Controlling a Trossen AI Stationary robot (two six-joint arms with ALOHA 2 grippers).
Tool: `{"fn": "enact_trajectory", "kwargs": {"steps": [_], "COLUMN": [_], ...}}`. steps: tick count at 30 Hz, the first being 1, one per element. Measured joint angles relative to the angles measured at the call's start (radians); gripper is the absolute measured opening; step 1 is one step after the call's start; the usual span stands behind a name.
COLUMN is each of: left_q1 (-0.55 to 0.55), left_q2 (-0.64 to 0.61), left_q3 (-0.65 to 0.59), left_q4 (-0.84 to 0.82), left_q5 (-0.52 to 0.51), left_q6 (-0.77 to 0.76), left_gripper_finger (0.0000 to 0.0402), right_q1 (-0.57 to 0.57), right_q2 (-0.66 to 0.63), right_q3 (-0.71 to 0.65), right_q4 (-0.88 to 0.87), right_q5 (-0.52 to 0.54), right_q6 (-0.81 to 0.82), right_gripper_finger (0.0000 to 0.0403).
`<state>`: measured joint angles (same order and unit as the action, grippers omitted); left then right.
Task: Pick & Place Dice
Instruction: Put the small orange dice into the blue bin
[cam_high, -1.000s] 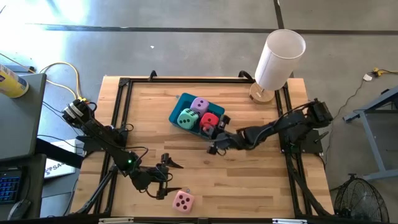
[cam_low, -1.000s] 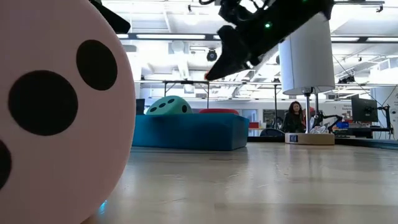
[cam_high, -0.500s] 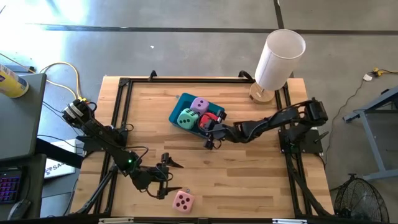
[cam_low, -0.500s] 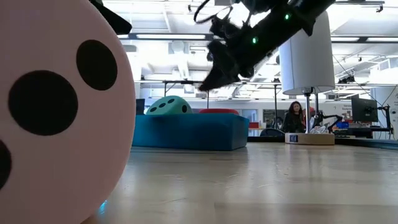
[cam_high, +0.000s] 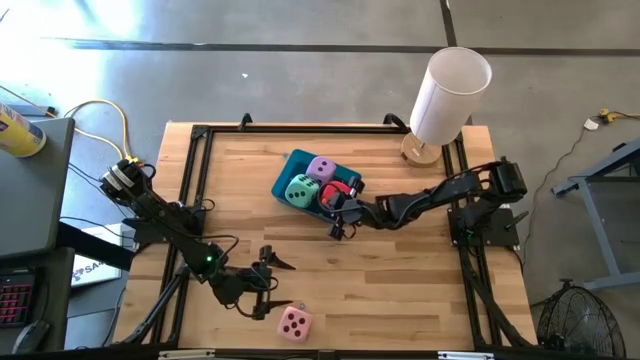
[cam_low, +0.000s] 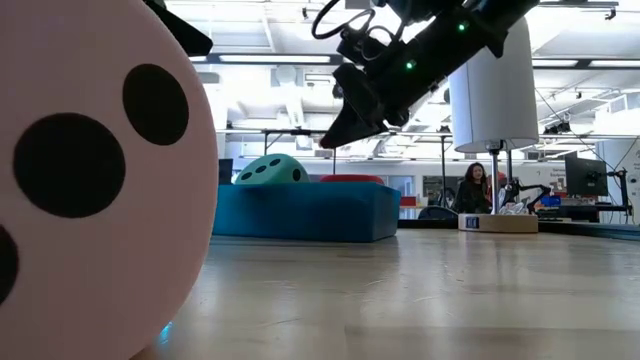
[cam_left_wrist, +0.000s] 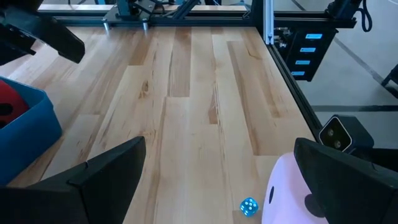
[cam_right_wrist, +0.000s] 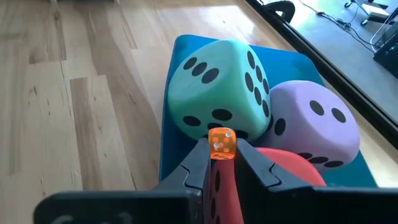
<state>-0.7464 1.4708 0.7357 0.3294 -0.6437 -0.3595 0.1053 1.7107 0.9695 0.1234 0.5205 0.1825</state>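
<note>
The teal tray (cam_high: 283, 181) holds the mint green die (cam_high: 300, 189), the lilac die (cam_high: 321, 169) and the red die (cam_high: 338, 193); all three also show in the right wrist view, mint (cam_right_wrist: 217, 93), lilac (cam_right_wrist: 311, 130). My right gripper (cam_right_wrist: 221, 157) hovers at the tray's near right side (cam_high: 338, 215), shut on a tiny orange clear die (cam_right_wrist: 221, 142). The pink die (cam_high: 294, 322) rests on the table by the near edge. My left gripper (cam_high: 268, 286) is open beside it. A tiny blue die (cam_left_wrist: 249, 206) lies beside the pink die. My right gripper pinches the tiny orange die's two opposite sides (cam_right_wrist: 214, 144) between its two fingertips, only at their free ends. The fingers come slanting down from the table's right side. The die is lifted clear, above the tray's edge and the red die.
A tall white cylinder (cam_high: 448, 92) on a round wooden base stands at the far right corner. A black metal frame (cam_high: 200, 135) runs around the wooden table. A person (cam_low: 472, 186) sits far off in the room behind.
My right gripper has gone toward the tray, to the table's left and far side, keeping the orange die pinched, and has then nearly stopped over the tray's near right side. My left gripper and the pink die have kept still.
</note>
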Motion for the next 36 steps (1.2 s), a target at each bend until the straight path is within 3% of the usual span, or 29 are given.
{"fn": "enact_trajectory", "kwargs": {"steps": [11,24,36], "left_q1": [0.000,0.000,0.000], "left_q2": [0.000,0.000,0.000], "left_q3": [0.000,0.000,0.000], "left_q4": [0.000,0.000,0.000], "left_q5": [0.000,0.000,0.000], "left_q6": [0.000,0.000,0.000], "left_gripper_finger": [0.0400,0.0400,0.0400], "right_q1": [-0.003,-0.068,-0.081], "right_q2": [0.000,0.000,0.000], "right_q3": [0.000,0.000,0.000], "right_q4": [-0.004,0.001,0.001], "right_q5": [-0.010,-0.163,-0.166], "right_q6": [0.008,0.042,0.056], "right_gripper_finger": [0.0042,0.0046,0.0131]}}
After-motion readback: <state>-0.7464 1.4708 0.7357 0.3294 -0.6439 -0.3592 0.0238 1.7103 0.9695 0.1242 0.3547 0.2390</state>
